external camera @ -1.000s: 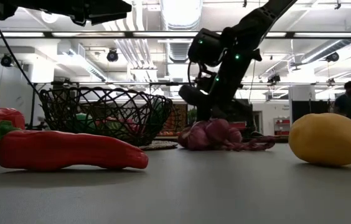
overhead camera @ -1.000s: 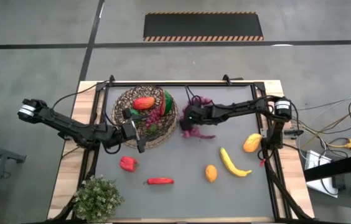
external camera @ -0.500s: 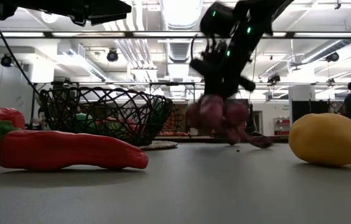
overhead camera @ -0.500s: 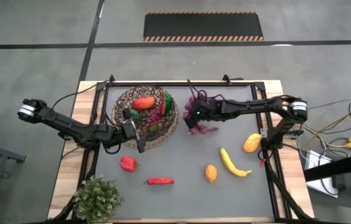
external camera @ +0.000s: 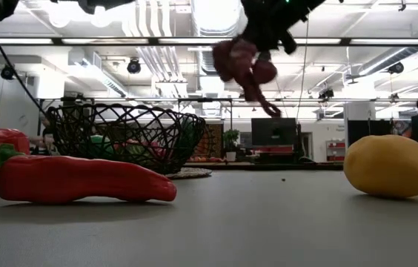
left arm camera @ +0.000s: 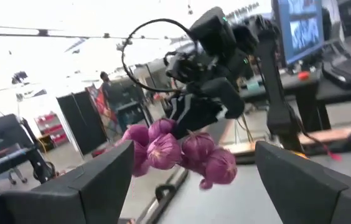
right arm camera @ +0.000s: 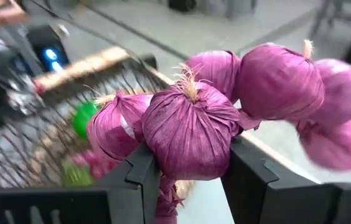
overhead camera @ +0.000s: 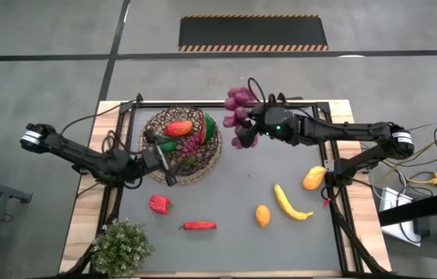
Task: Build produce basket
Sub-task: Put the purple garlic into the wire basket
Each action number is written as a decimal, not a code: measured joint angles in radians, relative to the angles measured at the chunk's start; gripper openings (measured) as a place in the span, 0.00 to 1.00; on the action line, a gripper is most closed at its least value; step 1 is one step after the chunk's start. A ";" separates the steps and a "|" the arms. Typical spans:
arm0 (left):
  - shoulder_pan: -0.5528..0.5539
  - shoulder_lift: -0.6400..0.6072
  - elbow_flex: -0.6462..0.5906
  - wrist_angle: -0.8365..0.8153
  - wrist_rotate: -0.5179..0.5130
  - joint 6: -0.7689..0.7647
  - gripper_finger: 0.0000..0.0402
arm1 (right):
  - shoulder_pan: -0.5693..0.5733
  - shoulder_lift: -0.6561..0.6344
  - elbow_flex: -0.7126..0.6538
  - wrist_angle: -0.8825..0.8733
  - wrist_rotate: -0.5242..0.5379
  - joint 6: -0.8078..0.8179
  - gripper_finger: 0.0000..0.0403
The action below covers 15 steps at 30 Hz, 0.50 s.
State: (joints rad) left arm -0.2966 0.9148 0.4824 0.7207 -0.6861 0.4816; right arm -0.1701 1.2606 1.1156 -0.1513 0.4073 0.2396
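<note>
Fingers of the right gripper are clamped on a bunch of purple bulbs, pinching one bulb between them in the right wrist view. The bunch hangs in the air, clear of the table, just beside the basket on its right-hand side in the high view, near the far edge of the mat. A papery tail trails below the bulbs in the low view.

The left gripper sits over the near rim of the basket, its fingers spread wide apart and holding nothing; its wrist camera looks across at the raised bunch.

The basket already holds a red-orange fruit, a watermelon slice, a grape bunch and something green.

On the table near the front lie a red pepper, a chili, an orange fruit, a banana and a yellow-orange fruit. A potted plant stands at the front left corner.
</note>
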 joint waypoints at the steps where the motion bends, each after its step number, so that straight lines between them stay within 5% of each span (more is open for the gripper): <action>1: 0.000 -0.009 0.000 0.010 0.000 0.007 0.78 | 0.000 0.001 -0.003 0.039 -0.017 -0.026 0.32; 15: 0.000 -0.129 -0.070 0.039 -0.002 0.050 0.78 | 0.000 0.257 -0.026 0.700 -0.254 -0.200 0.32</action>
State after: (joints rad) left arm -0.2968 0.7856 0.4121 0.7593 -0.6884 0.5314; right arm -0.1699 1.5181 1.0897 0.5489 0.1532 0.0394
